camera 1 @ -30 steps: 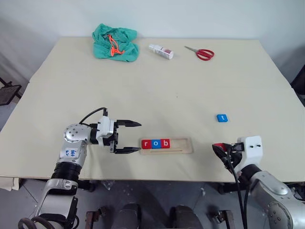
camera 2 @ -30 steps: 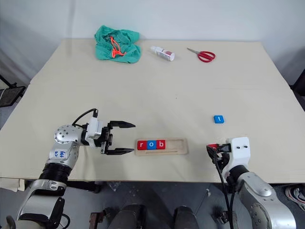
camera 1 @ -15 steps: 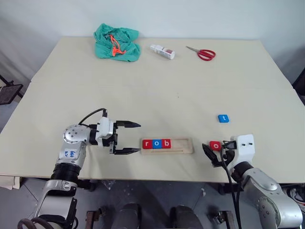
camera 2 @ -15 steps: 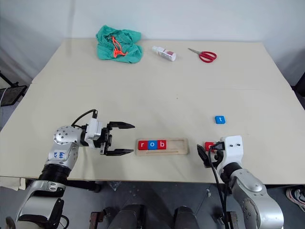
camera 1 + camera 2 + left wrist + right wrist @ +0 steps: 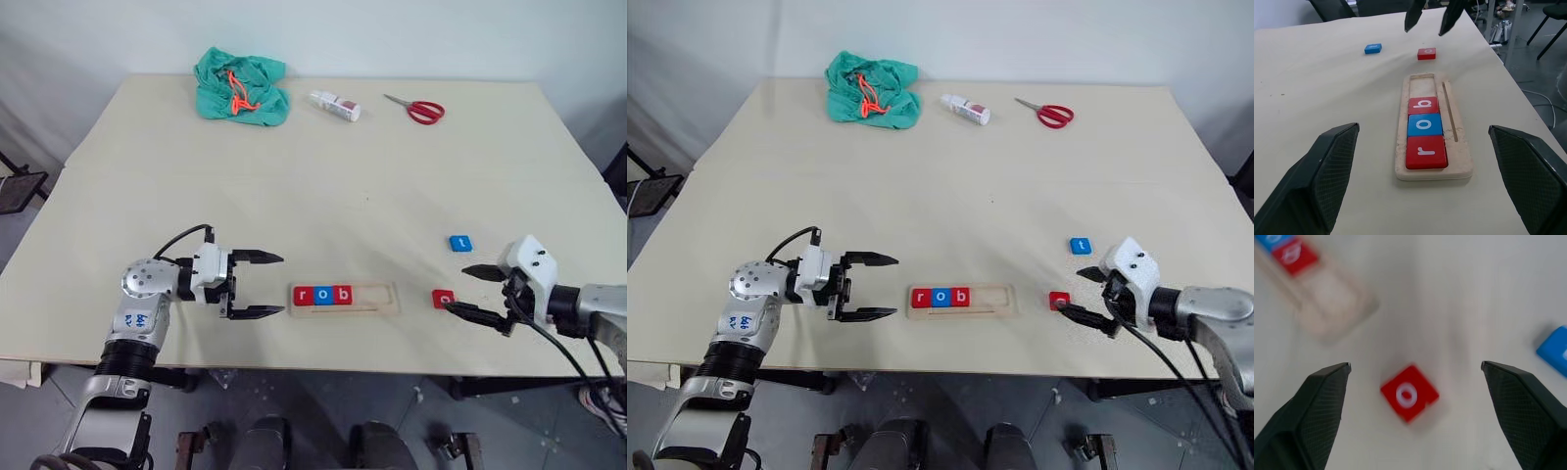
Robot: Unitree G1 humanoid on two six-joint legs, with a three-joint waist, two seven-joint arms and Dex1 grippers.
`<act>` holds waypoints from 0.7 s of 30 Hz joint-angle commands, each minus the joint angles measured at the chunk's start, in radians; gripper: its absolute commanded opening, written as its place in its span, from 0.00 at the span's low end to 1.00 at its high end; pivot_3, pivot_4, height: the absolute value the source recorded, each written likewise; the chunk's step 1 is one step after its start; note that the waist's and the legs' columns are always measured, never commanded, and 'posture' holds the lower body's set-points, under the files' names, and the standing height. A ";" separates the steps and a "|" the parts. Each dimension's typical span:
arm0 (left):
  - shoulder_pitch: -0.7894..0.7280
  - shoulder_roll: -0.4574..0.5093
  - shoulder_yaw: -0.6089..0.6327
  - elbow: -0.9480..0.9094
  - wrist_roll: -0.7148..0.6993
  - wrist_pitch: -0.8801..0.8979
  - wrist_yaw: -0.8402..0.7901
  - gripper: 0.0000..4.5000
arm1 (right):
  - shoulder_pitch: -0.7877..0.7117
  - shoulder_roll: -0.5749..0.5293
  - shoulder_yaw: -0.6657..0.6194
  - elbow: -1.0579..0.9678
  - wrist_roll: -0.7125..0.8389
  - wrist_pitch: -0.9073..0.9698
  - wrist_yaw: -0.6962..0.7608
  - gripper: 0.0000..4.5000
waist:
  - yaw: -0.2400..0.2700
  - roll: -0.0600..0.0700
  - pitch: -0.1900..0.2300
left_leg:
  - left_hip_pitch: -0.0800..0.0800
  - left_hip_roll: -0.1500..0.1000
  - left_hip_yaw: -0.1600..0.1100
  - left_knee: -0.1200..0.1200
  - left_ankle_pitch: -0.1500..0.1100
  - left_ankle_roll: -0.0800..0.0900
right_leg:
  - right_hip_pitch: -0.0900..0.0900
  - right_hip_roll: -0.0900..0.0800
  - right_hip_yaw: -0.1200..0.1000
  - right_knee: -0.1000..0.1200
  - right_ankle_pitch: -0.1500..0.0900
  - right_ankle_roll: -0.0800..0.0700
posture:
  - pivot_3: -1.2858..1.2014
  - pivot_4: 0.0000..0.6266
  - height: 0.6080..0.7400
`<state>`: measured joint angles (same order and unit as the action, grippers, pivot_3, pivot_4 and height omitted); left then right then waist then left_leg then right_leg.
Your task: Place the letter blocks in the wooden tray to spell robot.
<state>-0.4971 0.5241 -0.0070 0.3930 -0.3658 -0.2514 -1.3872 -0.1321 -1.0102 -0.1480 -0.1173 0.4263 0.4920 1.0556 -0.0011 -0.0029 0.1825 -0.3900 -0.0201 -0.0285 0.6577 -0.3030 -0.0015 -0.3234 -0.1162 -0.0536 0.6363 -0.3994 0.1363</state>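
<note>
Left wrist view: wooden tray (image 5: 1464, 161) holds r, o, b blocks (image 5: 1424, 132).

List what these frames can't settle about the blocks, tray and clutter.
- Red o block: letter too small in the head views; it reads in the right wrist view.
- Blue block: cut off by the right wrist view's edge; its letter is too small in the left wrist view.
- Wooden tray: blurred in the right wrist view, far end cut off.
- Small bottle: label too small.
- Green cloth: whatever lies under it is hidden.
</note>
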 commanded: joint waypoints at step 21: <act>0.111 0.053 0.043 -0.186 -0.024 0.056 0.062 1.00 | -0.348 0.079 0.244 0.547 -0.261 -0.506 0.359 0.99 | -0.001 0.000 0.000 | -0.001 0.001 -0.001 0.003 0.000 0.000 | 0.000 0.000 -0.003 0.000 0.000 0.000 | 0.52 0.24 1.00</act>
<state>-0.3953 0.5663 0.0208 0.2455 -0.3675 -0.1980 -1.3316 -0.4678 -0.9374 0.0921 0.4082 0.1771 0.0082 1.4096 -0.0024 -0.0028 0.1824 -0.3912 -0.0190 -0.0291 0.6612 -0.3031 -0.0017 -0.3230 -0.1164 -0.0562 0.6360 -0.3994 0.1364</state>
